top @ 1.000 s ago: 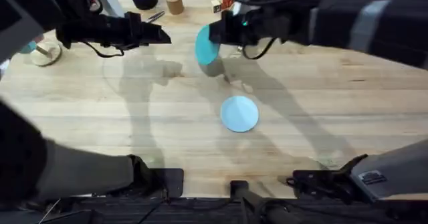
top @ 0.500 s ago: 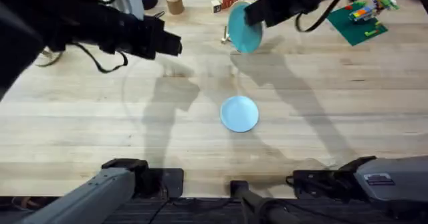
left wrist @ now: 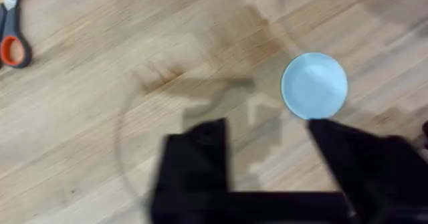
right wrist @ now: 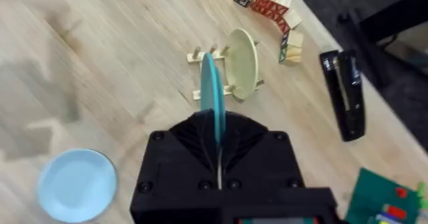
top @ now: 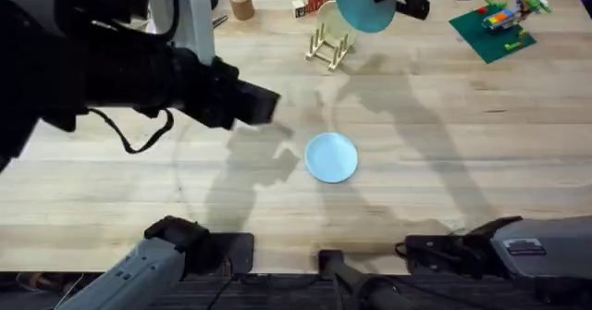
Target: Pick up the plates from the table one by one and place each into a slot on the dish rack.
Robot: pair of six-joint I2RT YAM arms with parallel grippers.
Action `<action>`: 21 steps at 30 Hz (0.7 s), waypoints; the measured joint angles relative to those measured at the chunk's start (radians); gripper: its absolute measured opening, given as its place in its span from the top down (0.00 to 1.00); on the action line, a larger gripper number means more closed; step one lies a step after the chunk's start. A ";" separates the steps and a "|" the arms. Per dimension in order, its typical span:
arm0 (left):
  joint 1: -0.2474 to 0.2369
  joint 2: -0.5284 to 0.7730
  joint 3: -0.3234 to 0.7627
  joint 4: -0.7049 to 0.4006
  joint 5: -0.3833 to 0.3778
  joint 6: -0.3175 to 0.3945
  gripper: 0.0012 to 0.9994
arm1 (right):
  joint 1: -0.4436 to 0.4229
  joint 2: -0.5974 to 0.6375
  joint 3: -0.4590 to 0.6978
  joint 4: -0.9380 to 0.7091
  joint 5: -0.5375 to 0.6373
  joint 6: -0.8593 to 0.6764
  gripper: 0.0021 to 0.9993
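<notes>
On the left, our left gripper [left wrist: 267, 160] hangs open and empty over the light wooden table [top: 481, 162], near the pale sky-blue round plate [top: 331, 156] lying flat. On the right, our right gripper [right wrist: 217, 140] pinches the teal round plate [right wrist: 211, 97] on edge above the small light-wood dish rack [top: 329, 51]. Next we should lower it into a free slot beside the cream-yellow plate [right wrist: 243, 62].

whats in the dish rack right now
One cream-yellow plate stands upright in a slot of the dish rack. The teal plate is held above it in the right gripper, which covers part of the rack.
</notes>
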 joint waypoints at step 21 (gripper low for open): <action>-0.003 -0.002 0.000 0.000 -0.036 -0.047 0.00 | 0.000 0.029 0.038 0.153 0.013 -0.183 0.97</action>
